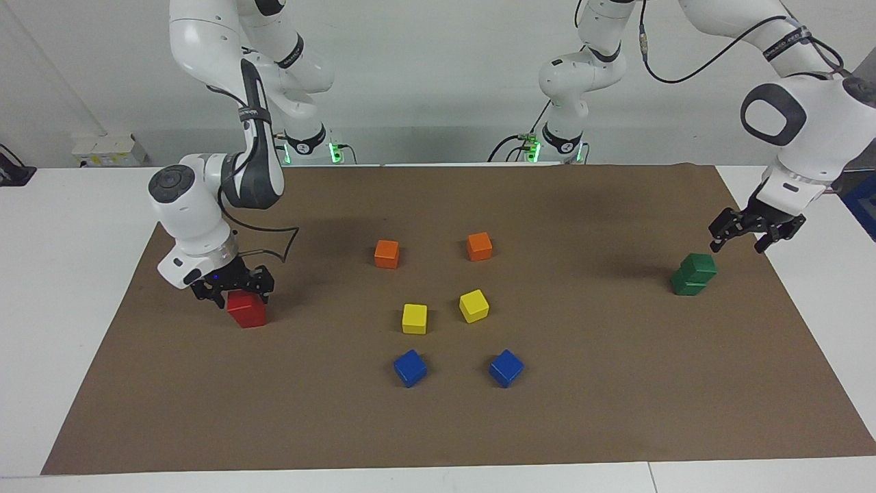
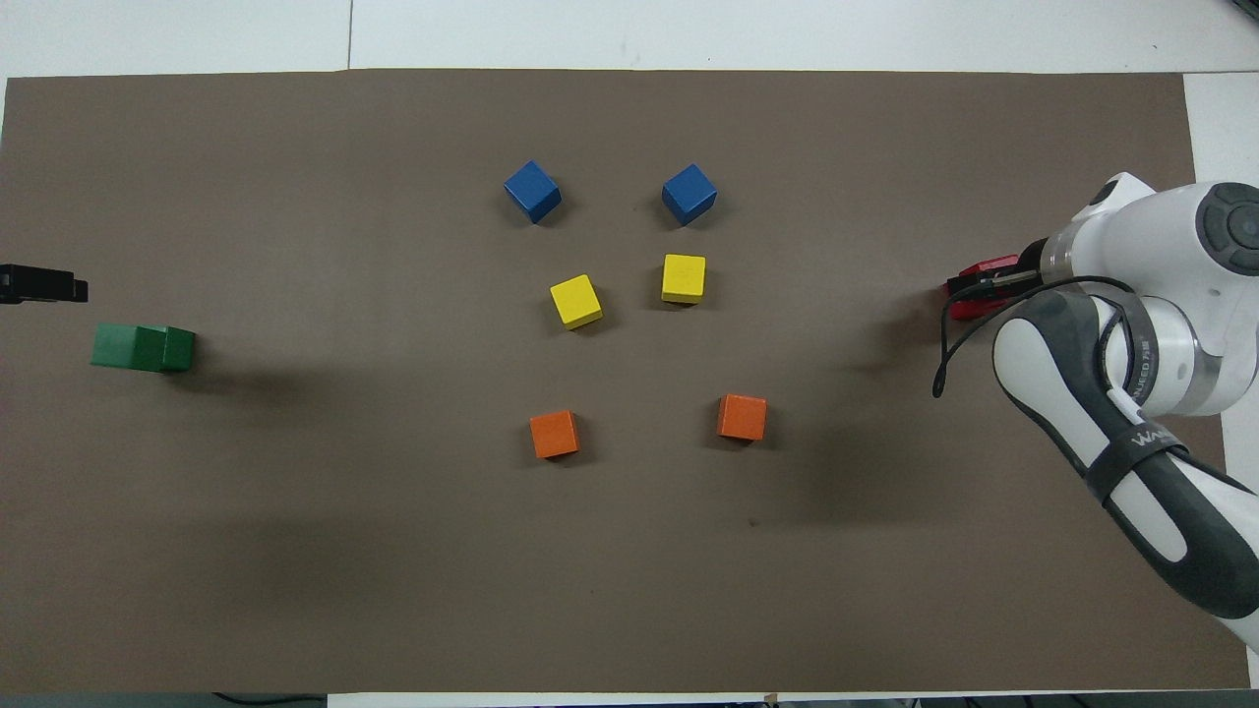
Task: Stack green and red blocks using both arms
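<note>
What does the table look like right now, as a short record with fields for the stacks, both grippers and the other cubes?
green stack: two green cubes, one on the other, toward the left arm's end
red stack: red cubes under the right gripper
left gripper: open, raised above green stack
right gripper: at red stack's top
other cubes: two orange, two yellow, two blue, mid-table

Green stack [image 1: 692,274] clear above, right pincer [image 1: 233,293] crowding red stack [image 1: 246,309]

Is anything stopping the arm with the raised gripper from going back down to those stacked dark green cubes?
Probably not. The left gripper hangs open just above the stacked dark green cubes, with only bare brown mat around them and no other block close by.
</note>
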You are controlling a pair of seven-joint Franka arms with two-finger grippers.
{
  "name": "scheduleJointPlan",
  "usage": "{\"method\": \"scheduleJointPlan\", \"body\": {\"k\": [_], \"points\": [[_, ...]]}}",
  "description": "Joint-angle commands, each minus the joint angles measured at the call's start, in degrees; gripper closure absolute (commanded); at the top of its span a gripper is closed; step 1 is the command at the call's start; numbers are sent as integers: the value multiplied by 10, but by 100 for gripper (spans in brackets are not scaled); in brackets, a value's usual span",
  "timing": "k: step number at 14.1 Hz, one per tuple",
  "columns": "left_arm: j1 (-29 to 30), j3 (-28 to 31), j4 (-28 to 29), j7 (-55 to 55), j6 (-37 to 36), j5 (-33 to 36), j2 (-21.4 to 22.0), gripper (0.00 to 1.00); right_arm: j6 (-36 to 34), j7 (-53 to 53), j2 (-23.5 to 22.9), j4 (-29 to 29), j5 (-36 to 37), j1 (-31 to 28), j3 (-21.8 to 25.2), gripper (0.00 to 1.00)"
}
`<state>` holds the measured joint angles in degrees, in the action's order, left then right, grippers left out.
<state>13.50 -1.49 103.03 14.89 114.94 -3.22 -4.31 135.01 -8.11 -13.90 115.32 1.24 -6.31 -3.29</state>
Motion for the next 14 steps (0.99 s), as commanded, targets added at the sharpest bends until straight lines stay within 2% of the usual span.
{"method": "scheduleJointPlan", "body": {"k": [1, 3, 5, 10, 13, 14], "points": [[-25, 1, -25, -73, -51, 6, 22, 0, 6, -16, 0, 1, 1, -6, -3, 0], [-34, 0, -37, -122, -81, 6, 37, 0, -15, -13, 15, -3, 1, -5, -4, 0], [-44, 0, -72, -158, -123, 6, 36, 0, -77, -7, 47, -18, -3, -2, -5, 0], [-45, 0, -110, -159, -197, 7, 38, 0, -225, -2, 156, -53, -5, 11, -8, 0], [-65, 0, -138, -160, -244, 6, 40, 0, -334, -2, 213, -68, -5, 14, -8, 0], [-75, 1, -150, -160, -261, 7, 40, 0, -351, -2, 227, -69, -5, 14, -8, 0]]}}
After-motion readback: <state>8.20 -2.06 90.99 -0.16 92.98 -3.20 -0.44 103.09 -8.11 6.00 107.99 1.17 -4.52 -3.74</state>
